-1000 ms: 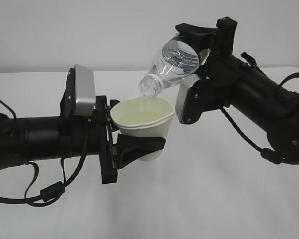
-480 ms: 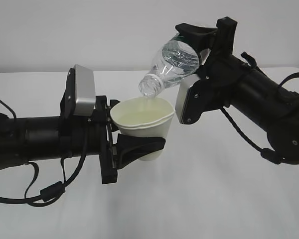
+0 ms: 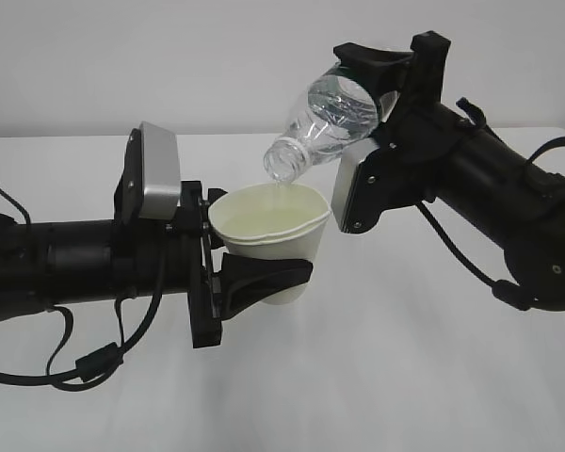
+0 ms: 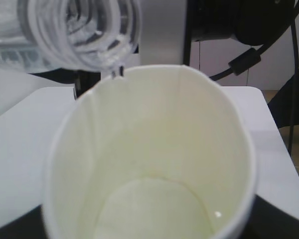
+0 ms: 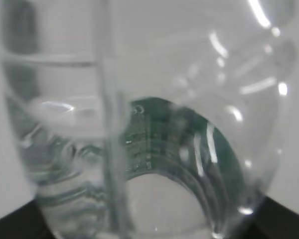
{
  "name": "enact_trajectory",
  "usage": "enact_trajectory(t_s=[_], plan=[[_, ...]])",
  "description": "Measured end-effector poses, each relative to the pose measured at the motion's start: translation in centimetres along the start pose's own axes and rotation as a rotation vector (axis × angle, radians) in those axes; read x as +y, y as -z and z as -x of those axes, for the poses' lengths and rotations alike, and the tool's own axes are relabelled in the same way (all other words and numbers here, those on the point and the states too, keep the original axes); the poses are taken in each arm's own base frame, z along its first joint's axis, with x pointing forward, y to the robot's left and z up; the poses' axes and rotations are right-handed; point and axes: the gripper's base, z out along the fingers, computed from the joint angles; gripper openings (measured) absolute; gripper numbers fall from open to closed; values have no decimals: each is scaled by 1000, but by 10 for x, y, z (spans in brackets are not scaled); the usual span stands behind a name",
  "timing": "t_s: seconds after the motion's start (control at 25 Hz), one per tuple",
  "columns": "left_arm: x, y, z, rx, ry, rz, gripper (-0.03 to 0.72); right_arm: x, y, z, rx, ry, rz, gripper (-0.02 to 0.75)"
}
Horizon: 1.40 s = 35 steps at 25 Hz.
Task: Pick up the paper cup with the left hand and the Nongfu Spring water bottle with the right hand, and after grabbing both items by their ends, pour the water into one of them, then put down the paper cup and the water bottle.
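Clear ribbed plastic bottle (image 3: 331, 118), pinched in the right jaws, tips over the white paper cup (image 3: 273, 240) gripped by the left jaws.

Both arms matte black, cylindrical. Left hand (image 3: 254, 282): black forked fingers, silver-grey rect. plate w/ rounded corners behind it, black cables looping below. Right hand (image 3: 381, 71): black fork, similar grey plate, thin black cable.

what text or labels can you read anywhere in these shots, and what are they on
None can be read.
Bottle: the green label shows, tucked in the right gripper; its lettering is too blurred, also through the plastic in the right wrist view.
Paper cup: plain, no print visible.
Left gripper: no markings visible.
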Motion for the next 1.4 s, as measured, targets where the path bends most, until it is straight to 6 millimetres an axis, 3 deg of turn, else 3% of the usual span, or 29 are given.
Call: enact_trajectory(t_s=[1.4], plan=[[1, 0, 1, -6, 8, 16, 419, -1, 0, -4, 46, -207, -13, 473]])
